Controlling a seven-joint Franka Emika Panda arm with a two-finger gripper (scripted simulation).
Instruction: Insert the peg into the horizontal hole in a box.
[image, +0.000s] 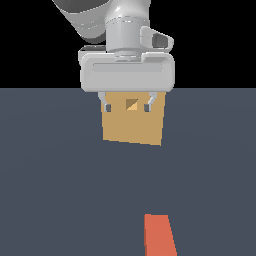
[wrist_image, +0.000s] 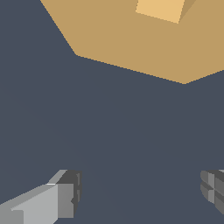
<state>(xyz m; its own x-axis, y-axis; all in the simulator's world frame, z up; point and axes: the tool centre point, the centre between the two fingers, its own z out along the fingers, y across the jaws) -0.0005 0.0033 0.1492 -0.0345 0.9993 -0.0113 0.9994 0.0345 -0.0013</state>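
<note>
A: Exterior view first, going from its left to its right: bare dark floor (image: 45, 175) on the left, then in the middle the tan box (image: 132, 125) with the claw (image: 128, 107) hanging in front of its upper face. Just right of centre, at the near edge of the floor, is the peg (image: 159, 236).

B: Is the claw holding anything?

A: No. Its two fingers (image: 106, 106) stand spread apart, one on each side of the hole (image: 132, 104), with nothing between them. The wrist view agrees: both fingertips (wrist_image: 68, 192) show at the picture's sides with only floor between, and the box beyond them.

B: So where does the peg lie from the claw?

A: Well apart from it, on the floor toward the near edge and slightly to the exterior view's right. Only its orange-red half shows; the rest runs out of the picture. Its long axis seems to point roughly from the near edge toward the box, leaning a little.

B: And the hole?

A: It faces the camera, a small dark square high on the box's face.

B: The coming move, then?

A: I judge the grasp is not yet done. The claw would need to come away from the box toward the near edge, drop over the peg, and close across its narrow width, fingers set crosswise to that long axis.
</note>
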